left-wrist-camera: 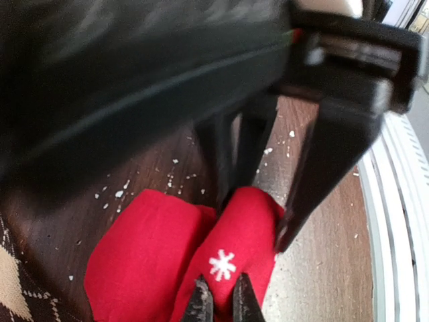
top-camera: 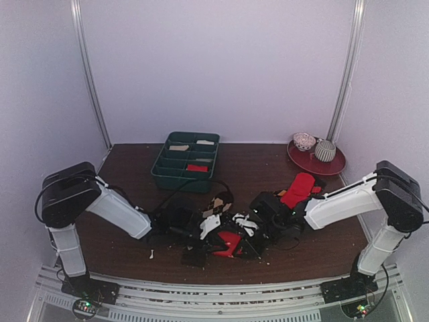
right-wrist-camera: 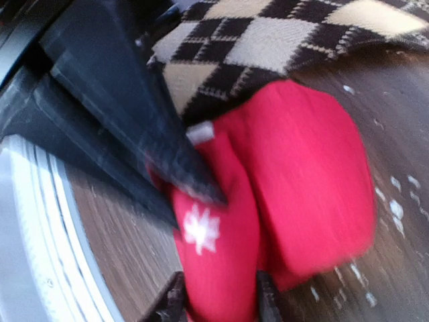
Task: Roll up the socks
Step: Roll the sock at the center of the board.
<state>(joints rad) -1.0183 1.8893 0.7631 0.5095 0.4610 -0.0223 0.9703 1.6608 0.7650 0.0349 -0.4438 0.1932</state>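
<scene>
A bright red sock with a white snowflake mark lies folded at the table's near middle. My left gripper is shut on one raised fold of it, just below the snowflake. My right gripper is open around the same fold from the opposite side. The right gripper's fingers show in the left wrist view, and the left gripper's fingers show in the right wrist view. The dark brown argyle sock lies just behind the red one, touching it, and shows in the left wrist view.
A green compartment tray stands at the back middle. A red plate with two rolled balls is at the back right. Another red sock lies behind the right arm. White crumbs dot the wood. The table's front rail is close.
</scene>
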